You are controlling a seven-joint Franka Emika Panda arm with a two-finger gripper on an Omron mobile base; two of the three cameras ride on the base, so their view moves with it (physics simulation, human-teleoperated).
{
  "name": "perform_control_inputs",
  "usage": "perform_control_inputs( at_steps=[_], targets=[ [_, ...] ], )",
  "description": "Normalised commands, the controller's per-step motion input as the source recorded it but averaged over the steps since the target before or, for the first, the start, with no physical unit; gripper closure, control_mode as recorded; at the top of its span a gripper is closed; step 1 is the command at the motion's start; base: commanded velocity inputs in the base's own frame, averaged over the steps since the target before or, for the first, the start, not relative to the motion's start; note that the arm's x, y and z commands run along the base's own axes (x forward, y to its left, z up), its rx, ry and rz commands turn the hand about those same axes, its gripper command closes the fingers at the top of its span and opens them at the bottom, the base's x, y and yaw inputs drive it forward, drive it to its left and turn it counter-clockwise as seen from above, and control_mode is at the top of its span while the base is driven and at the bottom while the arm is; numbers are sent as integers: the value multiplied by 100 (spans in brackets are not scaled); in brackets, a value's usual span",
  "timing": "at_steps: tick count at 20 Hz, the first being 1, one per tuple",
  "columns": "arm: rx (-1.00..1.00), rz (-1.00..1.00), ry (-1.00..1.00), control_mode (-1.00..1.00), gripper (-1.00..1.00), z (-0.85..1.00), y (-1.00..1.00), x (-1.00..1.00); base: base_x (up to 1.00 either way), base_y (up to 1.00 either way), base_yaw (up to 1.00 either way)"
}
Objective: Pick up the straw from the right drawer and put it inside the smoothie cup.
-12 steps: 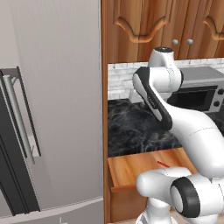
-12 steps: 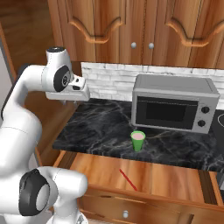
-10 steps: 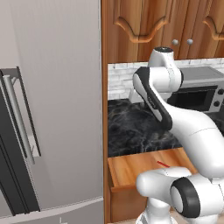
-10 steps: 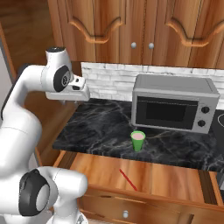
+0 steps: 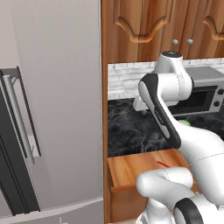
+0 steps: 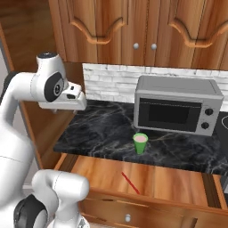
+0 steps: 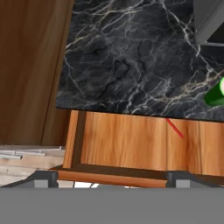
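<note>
Black marble counter [image 6: 107, 133] under carved cabinets | gripper [image 6: 67, 101] hanging high at far left, fingers' spread impossible to tell | straw [image 6: 130, 183] lying diagonally in open right drawer [image 6: 178, 187], right of and below claw | smoothie cup [image 6: 140, 143] standing just beyond | hand view catching straw's far end [image 7: 175, 128]

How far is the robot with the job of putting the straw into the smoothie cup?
Done: the right drawer stands open, with the straw lying flat on its wooden floor. In hand: nothing yet; the arm is raised over the left front of the open drawer. Left: reach down, grasp the straw, carry it to the green smoothie cup standing upright on the counter in front of the microwave, and drop it in.
</note>
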Motion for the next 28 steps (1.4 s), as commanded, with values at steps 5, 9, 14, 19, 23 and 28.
perform_control_inputs(
  at_steps=[5, 9, 14, 19, 23, 28],
  targets=[
    [-1, 1, 0, -100, -100, -3, 0, -21, 0, 0, 0],
    [0, 0, 0, -100, -100, 0, 0, 0, 0, 0, 0],
    [0, 0, 0, 100, -100, 0, 0, 0, -18, 0, 0],
    [0, 0, 0, 100, -100, 0, 0, 0, -52, 3, 0],
    [0, 0, 0, 100, -100, 0, 0, 0, -59, 14, 0],
    [0, 0, 0, 100, -100, 0, 0, 0, -38, 34, 0]
  ],
)
